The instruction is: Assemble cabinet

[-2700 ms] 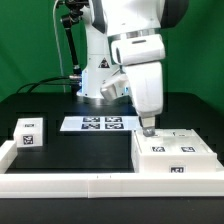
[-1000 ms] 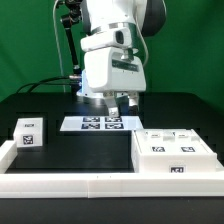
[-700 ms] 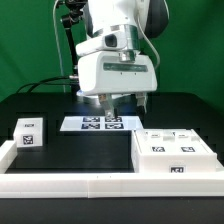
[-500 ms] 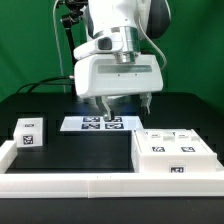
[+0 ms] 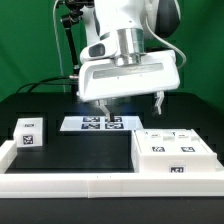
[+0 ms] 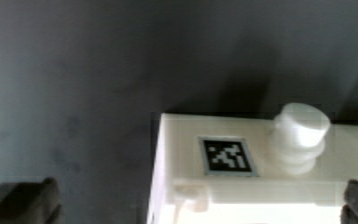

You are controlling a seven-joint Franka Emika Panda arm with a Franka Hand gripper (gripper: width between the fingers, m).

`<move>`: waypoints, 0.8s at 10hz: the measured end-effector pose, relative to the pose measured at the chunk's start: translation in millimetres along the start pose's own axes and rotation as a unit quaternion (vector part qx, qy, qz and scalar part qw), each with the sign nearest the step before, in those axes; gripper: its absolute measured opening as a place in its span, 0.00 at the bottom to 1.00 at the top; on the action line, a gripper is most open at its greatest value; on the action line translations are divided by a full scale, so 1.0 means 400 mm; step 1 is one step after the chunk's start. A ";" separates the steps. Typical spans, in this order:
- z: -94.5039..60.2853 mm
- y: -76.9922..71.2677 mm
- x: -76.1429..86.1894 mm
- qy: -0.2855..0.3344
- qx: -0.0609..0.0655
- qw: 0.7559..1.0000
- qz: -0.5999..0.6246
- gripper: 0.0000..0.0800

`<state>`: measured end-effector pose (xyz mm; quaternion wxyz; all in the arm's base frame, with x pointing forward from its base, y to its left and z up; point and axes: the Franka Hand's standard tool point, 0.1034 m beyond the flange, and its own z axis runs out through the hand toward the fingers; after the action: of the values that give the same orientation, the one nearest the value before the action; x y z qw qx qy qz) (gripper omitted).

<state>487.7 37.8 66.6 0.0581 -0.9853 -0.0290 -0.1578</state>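
The gripper point(image 5: 131, 106) has lifted off the cabinet point(image 5: 176, 156) and swung over the bare table beside its edge — fingers spread, holding nothing, so that placement looks done. The cabinet lies at the exterior view's right: blocky matte white plastic with square tags — the wrist view shows 1 rounded peg point(image 6: 302, 130)

White blocky plastic cabinet point(image 6: 265, 195): between the jaws in the wrist view, out of focus, cut off by two picture edges.
Black-and-white square tag point(image 6: 226, 155): on the cabinet, pattern plainly visible.
Round white peg point(image 6: 300, 130): nearer one jaw, outline blurred.
Dark gripper fingertips point(image 6: 19, 200): blurred, cut off at the corners.
White robot arm point(image 5: 125, 30): above the jaws, cut off by the exterior view's upper edge.
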 end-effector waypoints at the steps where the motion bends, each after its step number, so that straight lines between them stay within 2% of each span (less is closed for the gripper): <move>1: 0.006 -0.007 -0.002 0.010 -0.002 0.999 0.032 1.00; 3: 0.008 -0.003 -0.005 0.008 -0.003 0.993 0.119 1.00; 4: 0.005 -0.046 0.001 0.012 0.000 0.993 0.113 1.00; 5: 0.015 -0.092 -0.004 0.014 -0.002 0.995 0.101 1.00; 7: 0.040 -0.101 -0.022 0.021 -0.025 0.995 0.098 1.00; 8: 0.043 -0.118 -0.024 0.025 -0.027 0.996 0.086 1.00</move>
<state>480.2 86.5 52.3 0.0454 -0.9812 0.0612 -0.1775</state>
